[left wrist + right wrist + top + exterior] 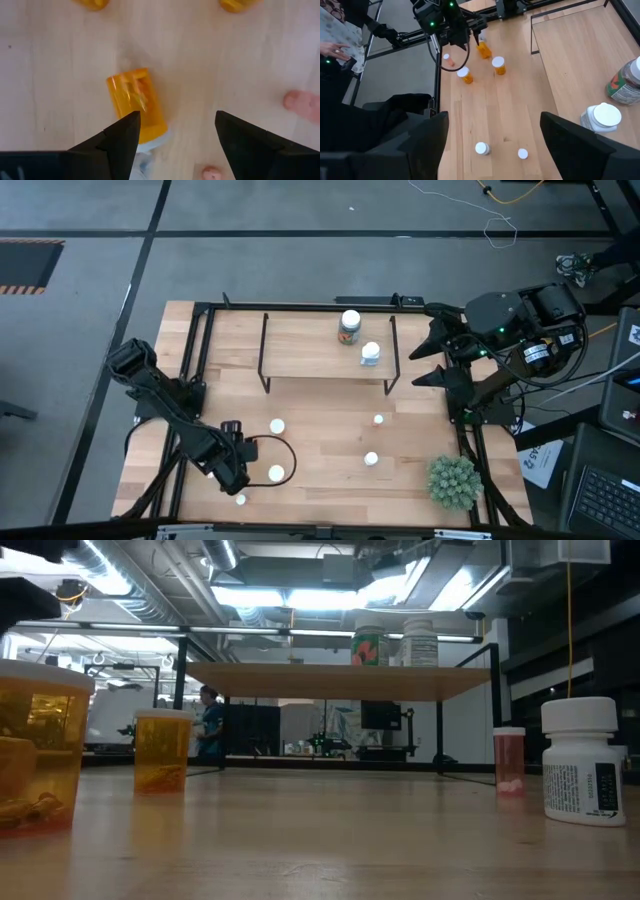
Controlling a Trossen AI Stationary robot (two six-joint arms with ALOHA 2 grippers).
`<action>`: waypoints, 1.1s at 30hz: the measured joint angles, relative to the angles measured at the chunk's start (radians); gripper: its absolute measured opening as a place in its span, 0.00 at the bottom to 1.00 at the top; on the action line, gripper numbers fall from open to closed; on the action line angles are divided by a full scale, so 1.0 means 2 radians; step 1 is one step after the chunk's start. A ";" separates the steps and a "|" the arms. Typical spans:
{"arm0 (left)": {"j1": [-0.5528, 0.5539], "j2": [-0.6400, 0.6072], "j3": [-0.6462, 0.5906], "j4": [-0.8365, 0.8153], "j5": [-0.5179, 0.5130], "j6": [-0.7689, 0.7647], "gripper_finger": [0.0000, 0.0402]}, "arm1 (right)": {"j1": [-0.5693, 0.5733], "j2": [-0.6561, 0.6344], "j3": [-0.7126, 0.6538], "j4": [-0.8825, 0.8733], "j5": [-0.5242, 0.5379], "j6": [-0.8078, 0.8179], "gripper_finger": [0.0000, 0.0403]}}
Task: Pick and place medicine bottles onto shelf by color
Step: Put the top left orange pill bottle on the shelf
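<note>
My left gripper (175,127) is open, pointing down over an orange bottle (136,104) that lies on its side on the table, white cap (150,146) toward the gripper, close by one finger (120,137). The right wrist view shows that bottle (483,50) below the left gripper (471,36). Other capped bottles stand on the table (277,425) (276,473) (240,500) (378,419) (371,459). The shelf (310,345) carries a larger jar (349,327) and a white bottle (370,354). My right gripper (432,350) hangs open past the shelf's right end. My left gripper stands over the lying orange bottle, with one finger (120,137) in front of its capped end (150,146). I cannot tell whether that finger touches it. The bottle lies flat on the table, along the fingers' line.
A spiky green plant (452,480) sits at the table's near right corner. A black frame (195,360) runs around the tabletop. A person's hand (335,47) shows beyond the table's near side. Bare wood lies between the shelf and the standing bottles.
</note>
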 joint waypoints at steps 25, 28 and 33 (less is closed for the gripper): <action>0.063 0.012 -0.052 -0.038 0.028 -0.013 0.63 | 0.000 0.000 0.000 0.000 0.000 -0.002 0.78; 0.068 0.012 -0.067 -0.021 0.039 -0.012 0.63 | 0.000 0.000 0.000 0.000 0.000 -0.002 0.78; 0.073 0.012 -0.082 0.014 0.042 0.008 0.63 | 0.000 0.000 0.000 0.000 0.000 -0.002 0.78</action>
